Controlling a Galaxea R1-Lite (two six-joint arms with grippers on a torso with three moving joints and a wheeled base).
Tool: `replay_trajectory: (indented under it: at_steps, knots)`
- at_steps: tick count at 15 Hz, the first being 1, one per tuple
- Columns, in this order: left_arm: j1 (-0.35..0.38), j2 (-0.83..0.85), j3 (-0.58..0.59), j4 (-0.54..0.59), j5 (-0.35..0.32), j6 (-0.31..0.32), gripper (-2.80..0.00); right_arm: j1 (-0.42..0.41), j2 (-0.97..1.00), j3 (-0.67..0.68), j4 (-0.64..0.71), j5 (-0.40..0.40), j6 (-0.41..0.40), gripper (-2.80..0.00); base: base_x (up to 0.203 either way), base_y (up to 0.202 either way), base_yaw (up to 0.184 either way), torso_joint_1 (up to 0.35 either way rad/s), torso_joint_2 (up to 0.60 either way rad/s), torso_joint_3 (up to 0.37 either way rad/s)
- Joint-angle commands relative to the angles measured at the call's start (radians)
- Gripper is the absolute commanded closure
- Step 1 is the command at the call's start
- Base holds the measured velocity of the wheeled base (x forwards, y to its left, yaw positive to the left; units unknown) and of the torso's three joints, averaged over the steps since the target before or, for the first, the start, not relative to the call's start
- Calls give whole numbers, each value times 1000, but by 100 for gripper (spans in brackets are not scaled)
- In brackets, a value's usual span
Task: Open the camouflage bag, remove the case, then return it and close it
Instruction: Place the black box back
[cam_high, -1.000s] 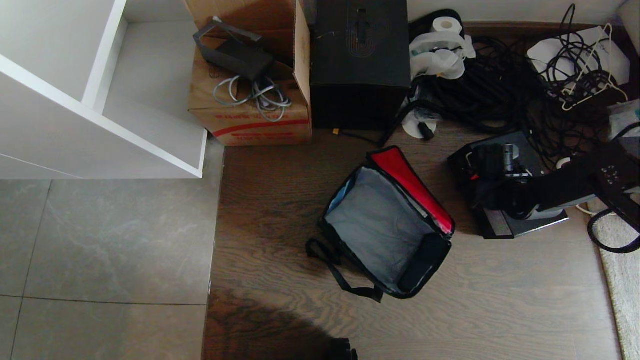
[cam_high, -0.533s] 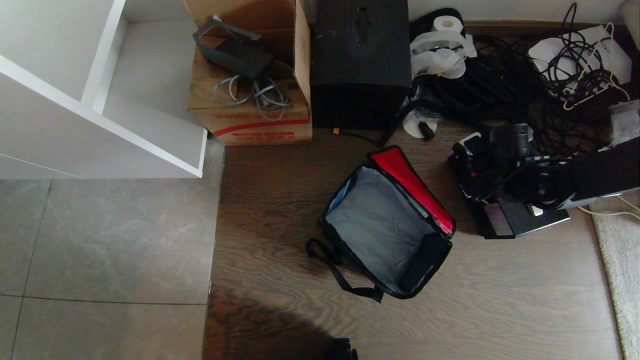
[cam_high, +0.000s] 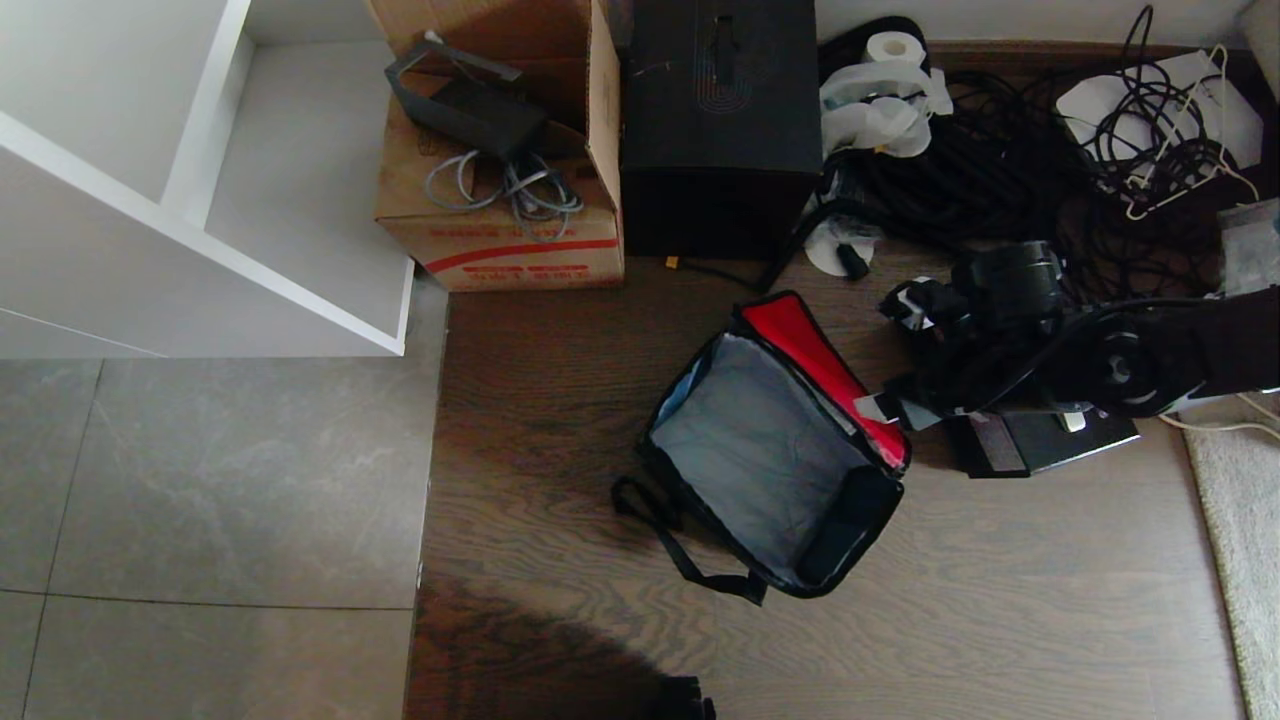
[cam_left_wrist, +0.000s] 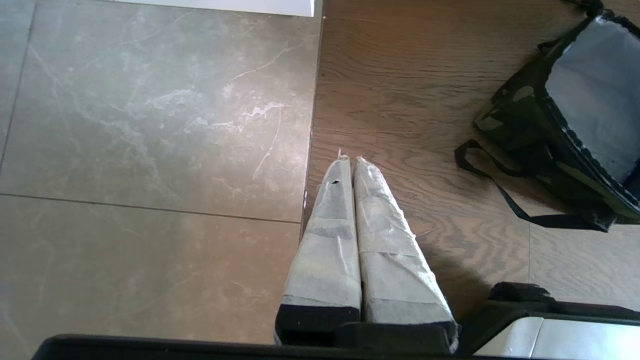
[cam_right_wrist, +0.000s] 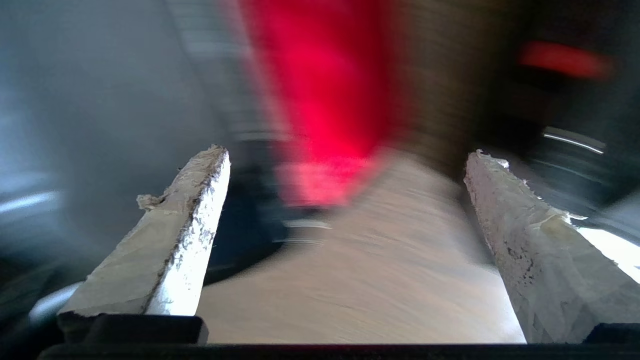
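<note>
The bag (cam_high: 775, 450) lies open at centre floor, red flap lining (cam_high: 825, 375) folded back toward 2 o'clock, grey interior showing. The case (cam_high: 1040, 440) lies on the floor at the bag's 3 o'clock, partly under the right gripper (cam_high: 890, 360), whose jaws gape wide, holding nothing. The left gripper (cam_left_wrist: 347, 162), at 6 o'clock, is pressed closed.

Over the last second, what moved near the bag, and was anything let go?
The right gripper swung off the case toward the bag's red flap, fingers spread wide and empty. The case lies on the floor beside the bag where it was. The bag is still open and empty; the left gripper stays parked and shut.
</note>
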Motion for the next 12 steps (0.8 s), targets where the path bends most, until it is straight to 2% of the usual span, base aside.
replay_trajectory:
  at_steps: [1,5,8,12]
  knots:
    - [0,0,9,0,1,-1,0,15,23,15,8,153,9,-280,0,0,0,0,0,0]
    - [0,0,9,0,1,-1,0,44,108,3,23,212,8,-280,0,0,0,0,0,0]
    - [0,0,9,0,1,-1,0,56,178,-59,-6,223,1,-280,0,0,0,0,0,0]
    - [1,0,9,0,1,0,0,55,270,-170,-98,218,-74,-280,0,0,0,0,0,0]
